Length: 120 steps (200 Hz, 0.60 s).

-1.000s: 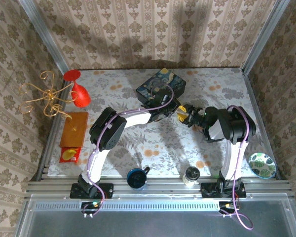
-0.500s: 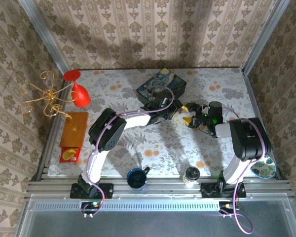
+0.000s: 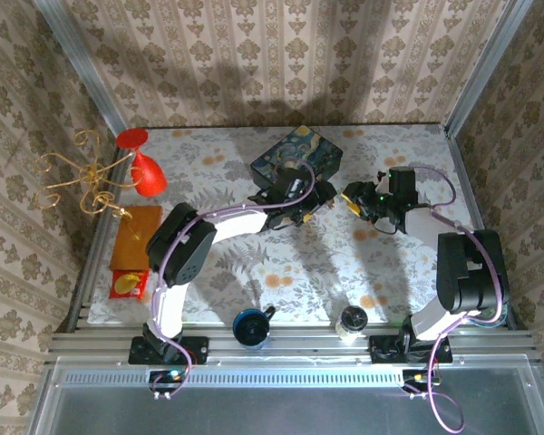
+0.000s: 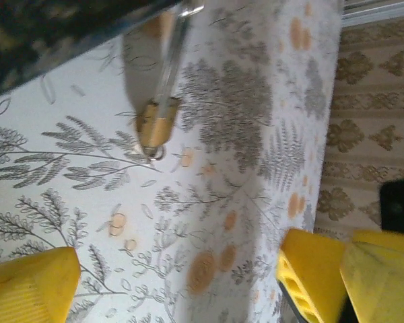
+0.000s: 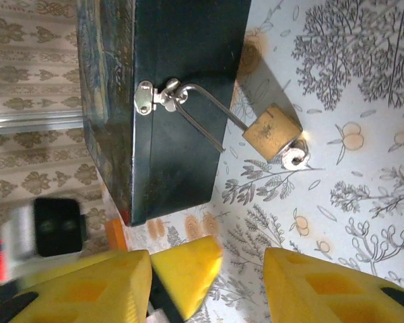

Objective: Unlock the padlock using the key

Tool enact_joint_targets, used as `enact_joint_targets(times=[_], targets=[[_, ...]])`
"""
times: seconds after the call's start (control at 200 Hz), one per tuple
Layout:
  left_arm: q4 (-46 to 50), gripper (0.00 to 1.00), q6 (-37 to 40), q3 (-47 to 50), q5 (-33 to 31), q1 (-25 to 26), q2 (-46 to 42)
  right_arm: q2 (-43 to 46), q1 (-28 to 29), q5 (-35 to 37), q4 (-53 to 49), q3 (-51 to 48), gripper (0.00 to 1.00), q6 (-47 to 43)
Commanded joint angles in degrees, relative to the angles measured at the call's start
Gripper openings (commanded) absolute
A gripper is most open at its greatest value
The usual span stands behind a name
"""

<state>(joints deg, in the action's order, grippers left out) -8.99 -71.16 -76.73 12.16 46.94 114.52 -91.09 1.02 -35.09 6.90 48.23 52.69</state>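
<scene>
- Left arm stretches forward and rightward; the left hand is spread wide, holding nothing.
- Right arm bends leftward; the right hand faces it, fingers parted.

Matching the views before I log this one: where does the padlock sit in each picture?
Top external: too small to pick out; look along the near edge of the dark blue box.
Left wrist: padlock upper left of centre, just off the box's edge.
Right wrist: right of centre, hooked to the box's clasp.
Shared landmark: the box.
</scene>
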Motion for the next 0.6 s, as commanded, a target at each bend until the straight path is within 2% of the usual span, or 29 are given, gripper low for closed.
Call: enact_joint_targets(times=[0.0, 0.25, 0.305, 0.425, 0.595], targets=[[3.7, 1.00, 8.0, -0.4, -1.7, -0.4, -6.2, -2.5, -0.3, -0.8, -3.9, 3.2, 0.47, -6.4], [16.4, 1.00, 20.8, -1.9, -14.3, -2.1, -12.2, -4.6, -0.3, -0.2, -5.8, 6.5, 0.46, -9.6], [19.8, 1.00, 22.2, -2.8, -16.2, -3.3, -12.4, -5.1, -0.4, 0.7, -7.4, 7.9, 0.48, -10.8], [21.9, 1.00, 24.4, -2.3, -19.6, -6.0, -13.2, -6.5, -0.6, 1.6, -10.2, 11.4, 0.52, -13.7], [21.8, 1.00, 26.2, -2.0, -22.1, -9.6, -13.3, -11.2, -0.6, 3.4, -14.5, 17.6, 0.52, -17.6]])
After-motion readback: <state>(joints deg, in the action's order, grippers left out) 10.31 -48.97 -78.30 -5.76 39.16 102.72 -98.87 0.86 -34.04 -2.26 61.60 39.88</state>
